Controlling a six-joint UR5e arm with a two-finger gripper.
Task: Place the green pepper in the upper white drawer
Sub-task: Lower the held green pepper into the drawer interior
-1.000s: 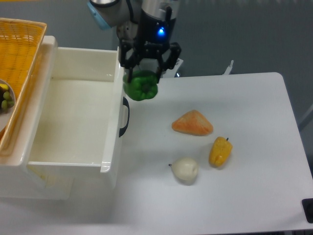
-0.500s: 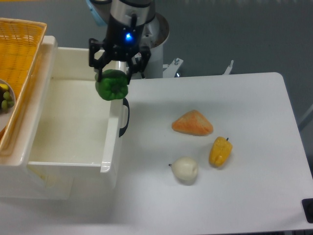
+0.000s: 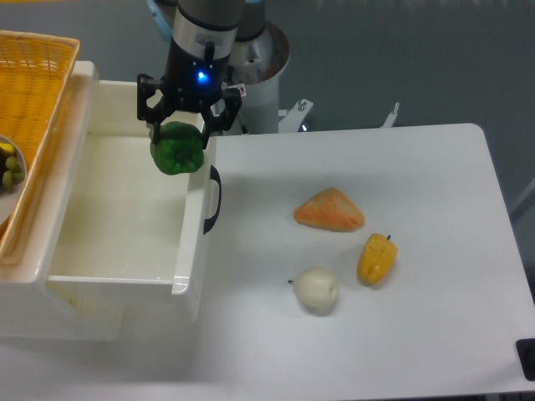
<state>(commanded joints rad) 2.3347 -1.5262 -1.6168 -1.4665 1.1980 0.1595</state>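
Clamped around the green pepper (image 3: 177,149), the gripper (image 3: 179,140) hangs over the right-hand part of the upper white drawer (image 3: 125,209), just inside its front wall where the dark curved handle (image 3: 214,199) sits. Its black fingers (image 3: 150,127) reach down on either side of the pepper's top, so the pepper sits directly beneath the claw, held in the air above the drawer's white floor and not touching it. A blue light (image 3: 201,78) glows on the gripper body above the fingers.

To the left, a yellow woven basket (image 3: 29,109) rests against the drawer's far wall, with a few small green items (image 3: 10,171) visible at the picture's edge. On the white table (image 3: 435,334) to the right, well apart from the drawer, lie an orange wedge-shaped item (image 3: 329,210), a yellow pepper (image 3: 376,259) just below and right of it, and a pale round item with a short stem (image 3: 316,290) near the yellow pepper's left side.
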